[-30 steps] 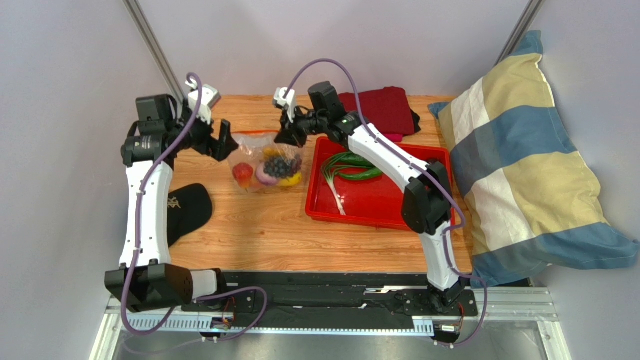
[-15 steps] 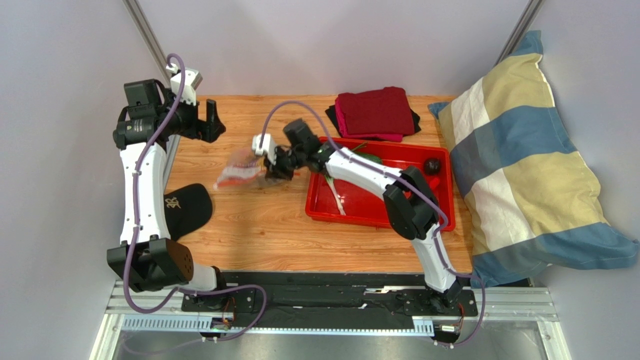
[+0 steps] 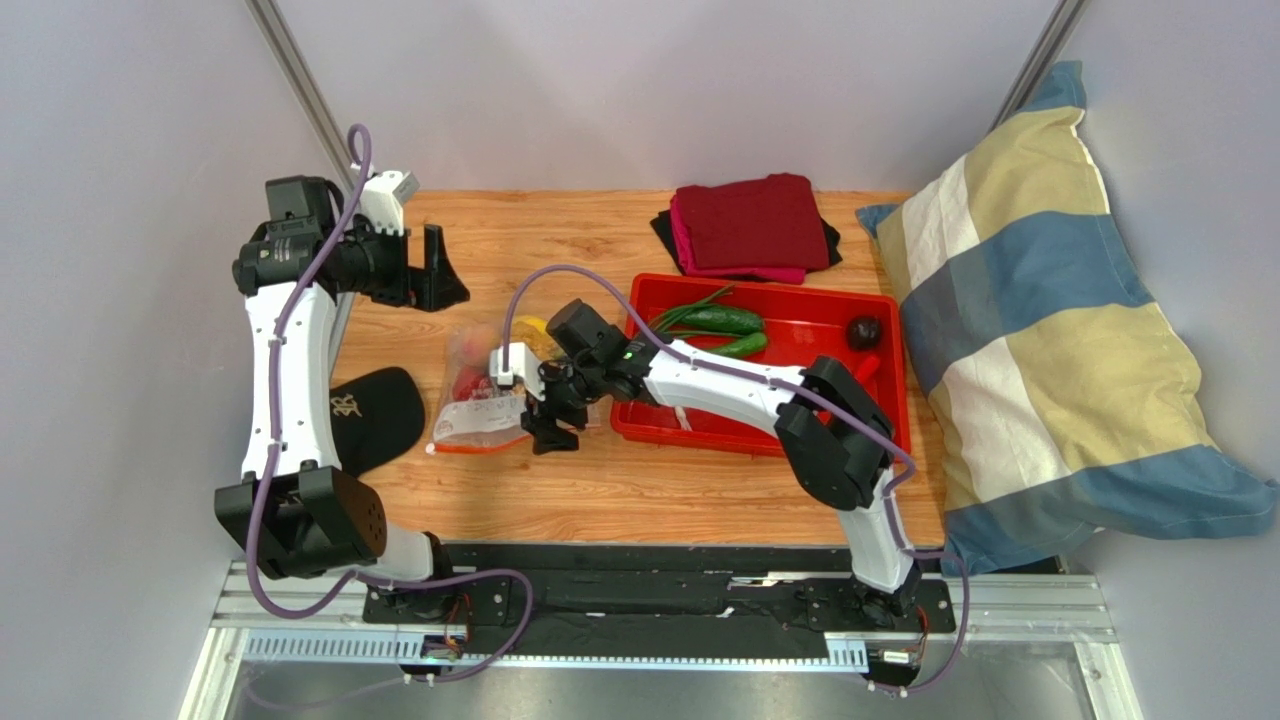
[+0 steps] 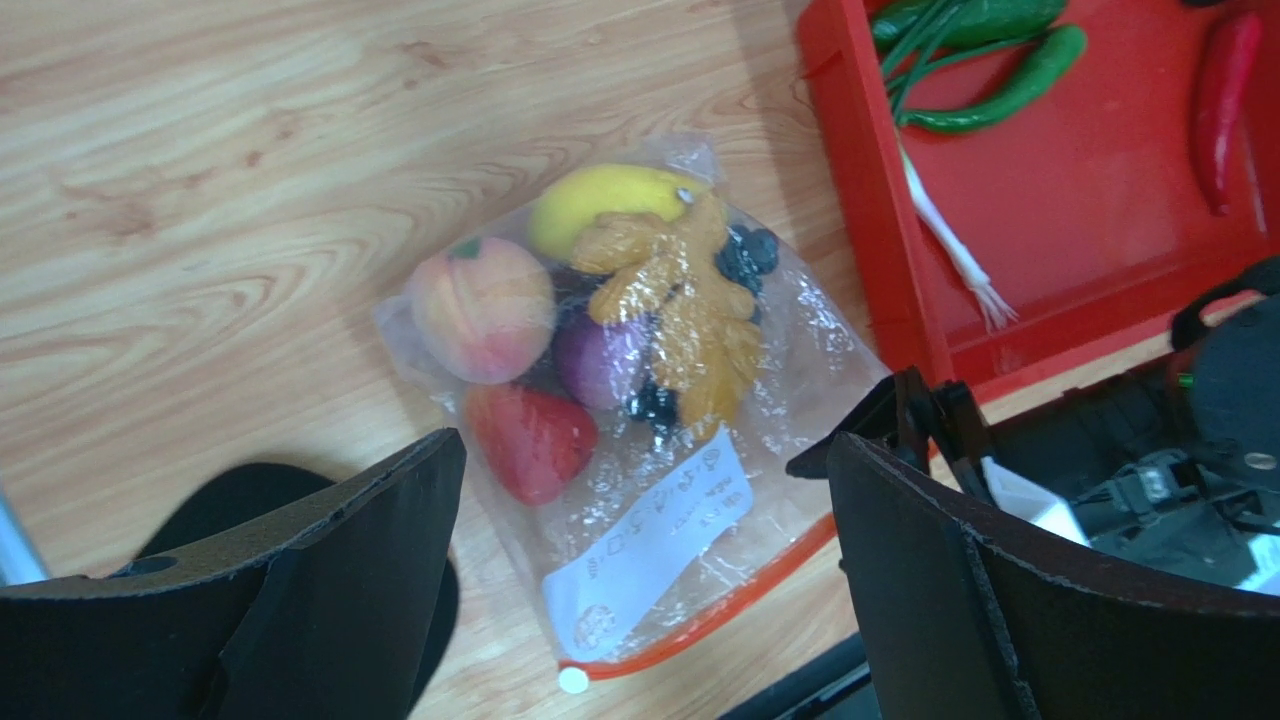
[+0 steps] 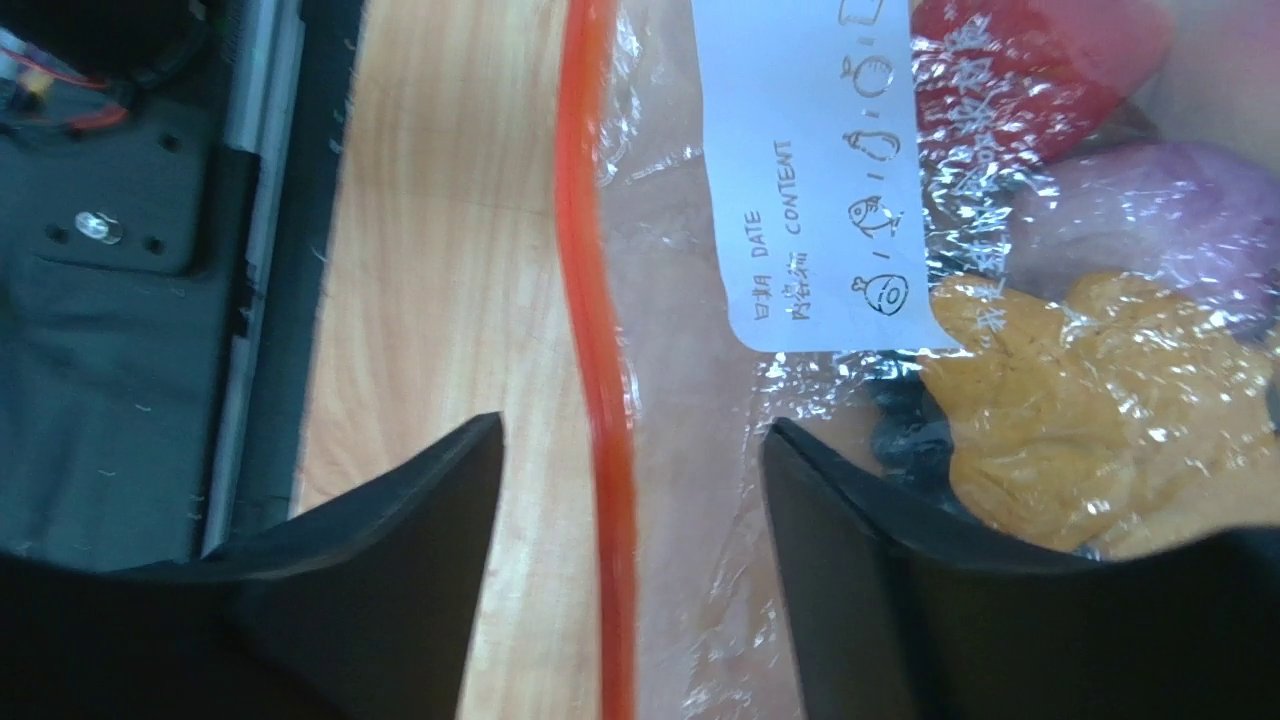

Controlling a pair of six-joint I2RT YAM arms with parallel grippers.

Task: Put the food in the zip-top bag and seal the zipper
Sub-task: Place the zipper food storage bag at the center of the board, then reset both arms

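Observation:
The zip-top bag [image 3: 484, 402] lies flat on the wooden table, its white label [image 4: 661, 533] facing up. Inside it show the peach [image 4: 481, 308], yellow oval fruit [image 4: 609, 203], knobbly yellow piece [image 4: 684, 308], purple onion [image 4: 598, 360], red piece [image 4: 529, 435] and grapes [image 4: 747, 255]. The zipper [image 5: 594, 300] runs as one thin red line along the mouth. My right gripper [image 3: 544, 425] hovers open over it, one jaw on each side, touching nothing. High at the back left, my left gripper [image 3: 439, 270] is open and holds nothing.
A red tray [image 3: 819, 312] right of the bag holds green peppers [image 3: 718, 320] and a dark piece [image 3: 864, 332]. Folded red cloths [image 3: 751, 225] lie behind it. A black cap [image 3: 376, 420] lies left of the bag, and a striped pillow [image 3: 1052, 330] fills the right side.
My right gripper pulled the bag from the back of the table toward the near edge, then opened and let go of the zipper. The left arm barely moved and stayed open.

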